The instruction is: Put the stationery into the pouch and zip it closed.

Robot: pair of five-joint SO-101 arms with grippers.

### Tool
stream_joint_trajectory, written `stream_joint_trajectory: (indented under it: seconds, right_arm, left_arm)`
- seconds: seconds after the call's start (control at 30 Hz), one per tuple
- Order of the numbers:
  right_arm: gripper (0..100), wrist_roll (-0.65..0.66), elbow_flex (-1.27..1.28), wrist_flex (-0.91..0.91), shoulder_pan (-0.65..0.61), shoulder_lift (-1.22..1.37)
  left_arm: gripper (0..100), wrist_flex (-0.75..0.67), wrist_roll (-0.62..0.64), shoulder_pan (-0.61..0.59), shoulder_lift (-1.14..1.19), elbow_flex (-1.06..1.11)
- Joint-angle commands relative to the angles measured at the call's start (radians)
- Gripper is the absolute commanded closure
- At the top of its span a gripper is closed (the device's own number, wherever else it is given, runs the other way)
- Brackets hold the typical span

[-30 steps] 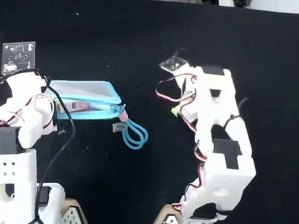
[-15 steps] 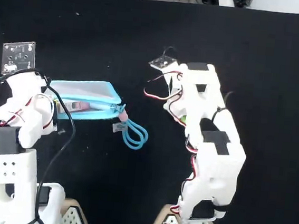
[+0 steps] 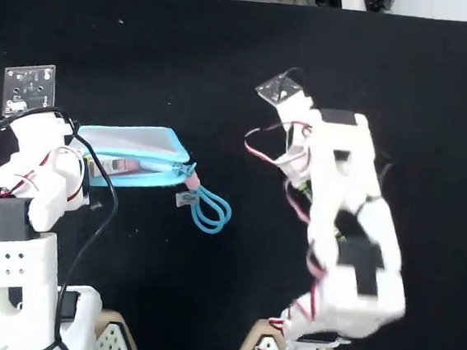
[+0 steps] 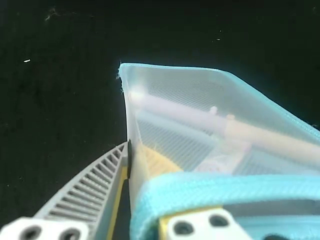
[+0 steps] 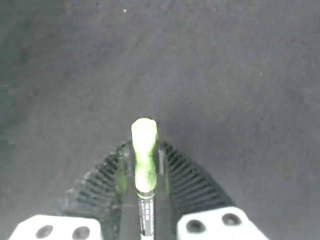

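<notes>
High view: blue cord loop (image 3: pixel 209 208) lies between pouch (image 3: pixel 136 153) and right arm (image 3: pixel 340 203).

- pouch (image 4: pixel 200 125): the end away from the jaws and one side are cut off by the picture edge; the items (image 4: pixel 235 131) inside are pale blurs through the mesh, kinds can't tell
- left arm (image 3: pixel 39 173): covers the pouch's nearest end in the high view
- pen (image 5: pixel 144 155): dark barrel cut off at the picture edge, print too small
- right arm (image 3: pixel 352 236), well apart from the pouch: lower half blurred
</notes>
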Motion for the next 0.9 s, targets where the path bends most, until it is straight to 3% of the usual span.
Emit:
stream_joint_trajectory:
  seconds: [0.0, 0.33, 0.47, 0.67, 0.87]
  right_arm:
    - [98.8, -0.06, 0.108, -0.015, -0.061, -0.355]
    - [98.7, -0.431, 0.269, -0.017, -0.295, -1.145]
    - [98.5, -0.522, 0.277, -0.038, -0.427, -1.388]
    - [98.6, -0.597, 0.292, -0.229, -0.615, -1.632]
    - [98.6, -0.612, 0.41, -0.514, -0.726, -1.704]
  left_arm:
    - [97, -0.015, -0.002, 0.001, -0.006, -0.012]
    - [97, -0.015, -0.002, 0.002, -0.005, -0.012]
    - [97, -0.015, -0.002, 0.002, -0.005, -0.012]
    - [97, -0.015, -0.002, 0.002, -0.003, -0.012]
    - [97, -0.015, -0.002, 0.002, -0.003, -0.012]
